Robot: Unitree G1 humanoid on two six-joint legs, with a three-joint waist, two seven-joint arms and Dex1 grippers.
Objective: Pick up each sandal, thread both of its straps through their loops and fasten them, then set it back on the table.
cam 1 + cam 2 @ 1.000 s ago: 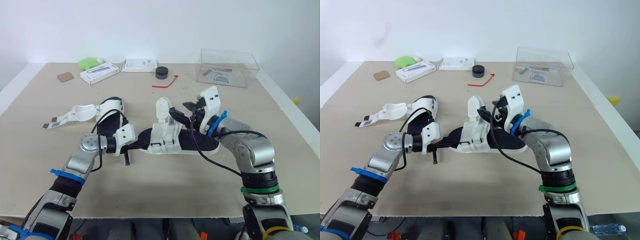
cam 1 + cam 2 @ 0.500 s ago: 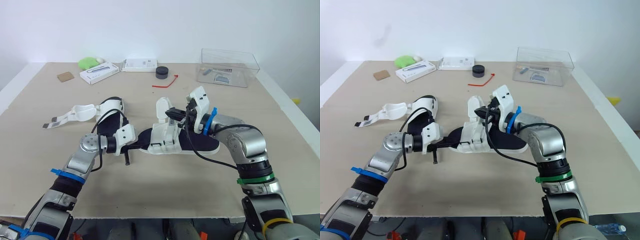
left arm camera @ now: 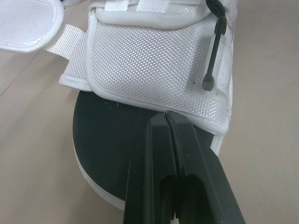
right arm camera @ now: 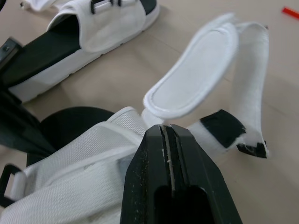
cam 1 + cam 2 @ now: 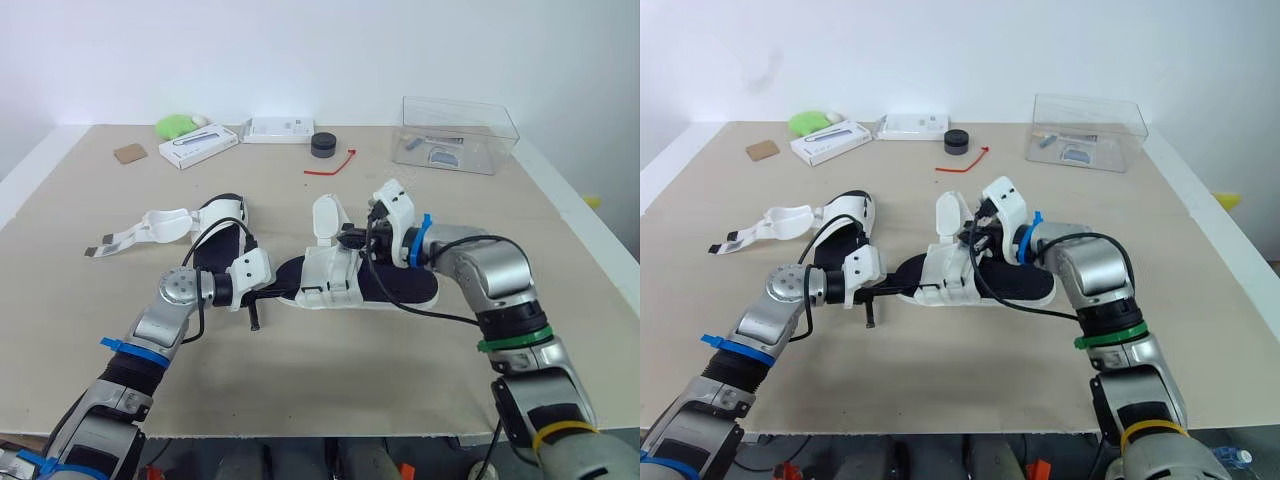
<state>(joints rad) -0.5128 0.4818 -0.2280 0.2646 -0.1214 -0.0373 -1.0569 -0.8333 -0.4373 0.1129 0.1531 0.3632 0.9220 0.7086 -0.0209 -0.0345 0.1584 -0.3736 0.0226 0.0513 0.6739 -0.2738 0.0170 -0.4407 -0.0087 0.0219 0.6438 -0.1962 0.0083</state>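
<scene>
A sandal (image 5: 385, 285) with a black sole and a white upper lies mid-table, its padded strap flap (image 5: 326, 218) standing up. My left gripper (image 5: 283, 290) is shut at the sandal's left end. In the left wrist view its fingertips (image 3: 159, 122) meet the rim of the white upper (image 3: 154, 56) over the black insole. My right gripper (image 5: 352, 240) is shut at the base of the flap (image 4: 196, 79), holding nothing. The second sandal (image 5: 218, 222) lies to the left, its straps (image 5: 150, 225) spread open on the table.
At the back stand a clear plastic box (image 5: 458, 135), a black round puck (image 5: 323, 145), a red tie (image 5: 335, 165), two white boxes (image 5: 198, 145) (image 5: 280, 130), a green lump (image 5: 175, 126) and a brown square (image 5: 130, 154). The table's front edge runs close below my arms.
My right gripper has come down and to the left from above the sandal onto the strap flap, and has gone from open to shut. The left gripper and both sandals stayed put.
</scene>
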